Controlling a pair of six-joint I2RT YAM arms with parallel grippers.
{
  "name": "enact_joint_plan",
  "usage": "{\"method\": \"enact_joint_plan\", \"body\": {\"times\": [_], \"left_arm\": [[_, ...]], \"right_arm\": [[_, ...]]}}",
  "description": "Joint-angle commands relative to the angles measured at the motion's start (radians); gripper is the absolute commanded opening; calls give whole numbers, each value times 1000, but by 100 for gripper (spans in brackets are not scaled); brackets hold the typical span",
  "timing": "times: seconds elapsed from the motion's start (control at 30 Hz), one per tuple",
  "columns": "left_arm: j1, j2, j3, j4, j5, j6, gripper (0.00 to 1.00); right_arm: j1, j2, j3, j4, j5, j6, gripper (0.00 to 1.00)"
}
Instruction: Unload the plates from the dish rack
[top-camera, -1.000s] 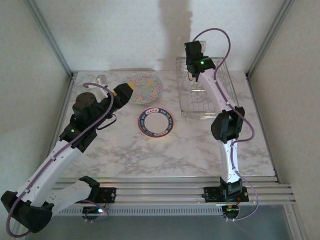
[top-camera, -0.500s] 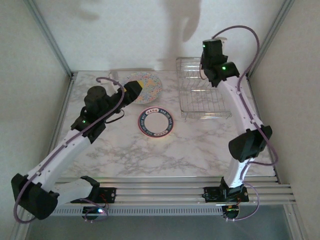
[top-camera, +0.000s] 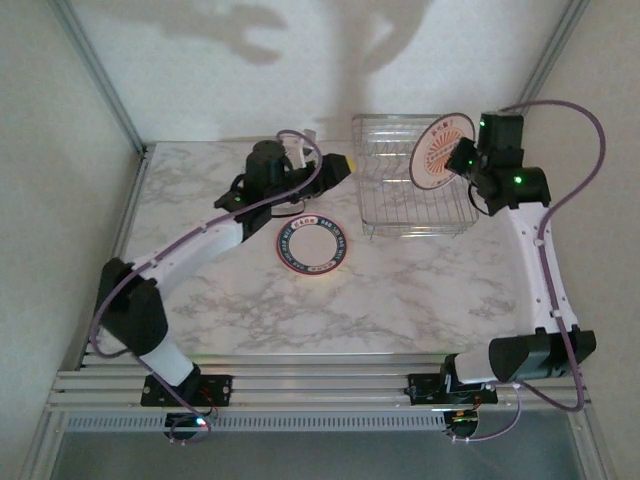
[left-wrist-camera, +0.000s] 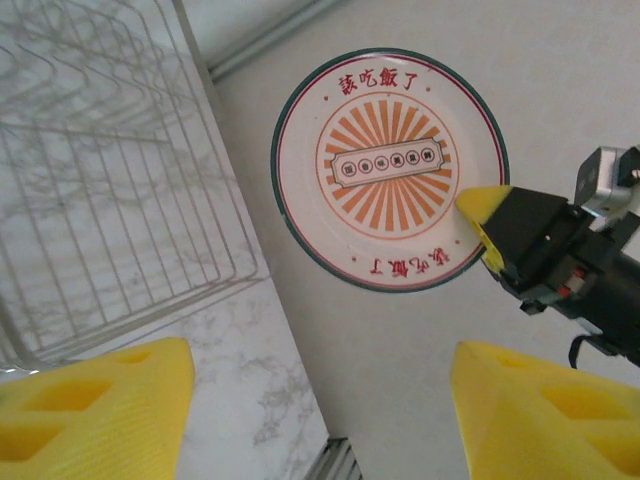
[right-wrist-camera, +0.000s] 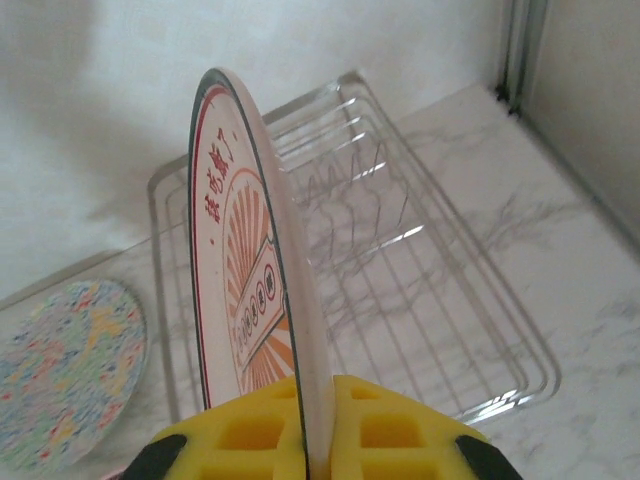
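My right gripper (top-camera: 466, 160) is shut on the edge of a white plate (top-camera: 441, 150) with a dark-green rim and an orange sunburst centre, held upright above the silver wire dish rack (top-camera: 415, 232). In the right wrist view the plate (right-wrist-camera: 235, 290) stands edge-on between the yellow fingers (right-wrist-camera: 400, 430), over the rack (right-wrist-camera: 420, 270). My left gripper (top-camera: 345, 163) hangs open just left of the rack. The left wrist view looks past its own open gripper (left-wrist-camera: 320, 420) at that plate (left-wrist-camera: 390, 185), the right gripper (left-wrist-camera: 485, 208) on its edge and the rack (left-wrist-camera: 100, 200).
A second white plate (top-camera: 312, 245) with a dark rim lies flat on the marble table, left of the rack's front corner. A multicolour-speckled plate (right-wrist-camera: 60, 370) lies flat at the back left of the rack. Frame posts and walls close in the table's sides.
The right gripper has risen from the rack with the plate and swung right. The left arm has swung right from the speckled plate towards the rack, still open.
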Motion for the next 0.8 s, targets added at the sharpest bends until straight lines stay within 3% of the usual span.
{"method": "enact_joint_plan", "body": {"times": [0.0,0.23,0.5,0.77], "left_arm": [[-28,79,112,-25,81,-7,69],[-66,253,268,-95,140,-37,68],[-78,339,330,-94,146,-76,65],[-79,372,354,-65,154,-103,44]], "right_arm": [[-44,-52,-57,14,-193,116,0],[-125,-111,-179,98,-420,279,0],[-158,-154,-314,226,-568,434,0],[-162,-152,-362,262,-631,471,0]]}}
